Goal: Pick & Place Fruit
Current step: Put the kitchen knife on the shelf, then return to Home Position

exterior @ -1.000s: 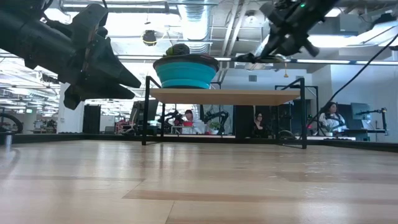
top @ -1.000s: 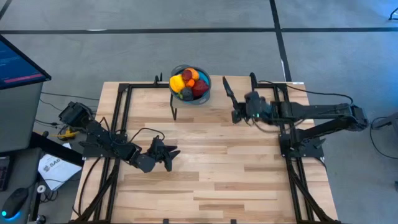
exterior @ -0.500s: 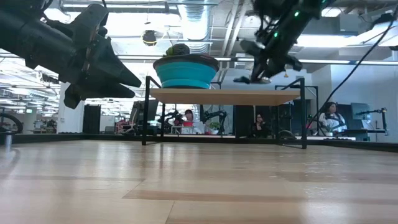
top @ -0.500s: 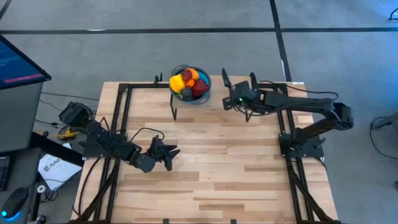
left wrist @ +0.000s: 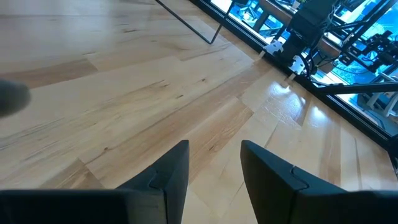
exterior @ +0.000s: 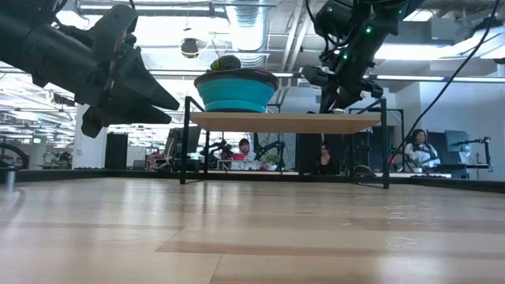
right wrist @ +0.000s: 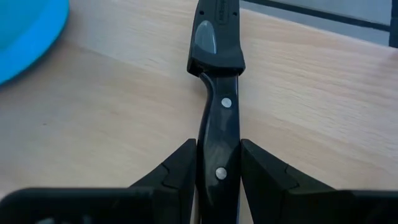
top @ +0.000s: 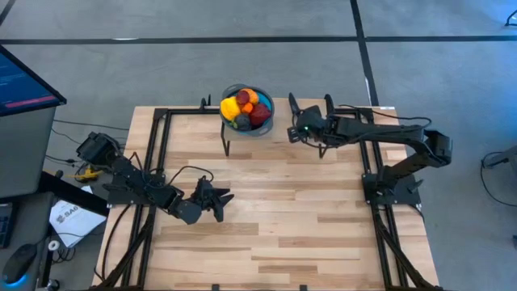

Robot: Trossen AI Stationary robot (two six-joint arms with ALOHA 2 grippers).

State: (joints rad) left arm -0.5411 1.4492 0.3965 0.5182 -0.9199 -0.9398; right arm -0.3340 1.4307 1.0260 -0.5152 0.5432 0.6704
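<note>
The fruit, red, yellow, orange and dark, lies heaped in a blue bowl. The bowl stands on a raised wooden shelf at the table's far edge. Right of the bowl, my right gripper is shut on a slim black-handled knife. The knife points toward the far edge, its blade end in a black cover. My left gripper hangs open above the table's near left part, with nothing between its fingers. My right gripper pinches the knife's riveted black handle between its two fingers. The fingers lie along the handle and slant down toward the far edge. The covered blade reaches out ahead, low over the shelf. Whether it touches the wood I cannot tell.
The shelf stands on thin black legs with open room beneath. Black frame rails run along both sides of the wooden tabletop. People sit in the room beyond the table.
My right gripper has moved down and toward the table's left, closer to the bowl, and has tipped more steeply downward. The knife went with it, from high and level above the shelf to slanting low over it.
</note>
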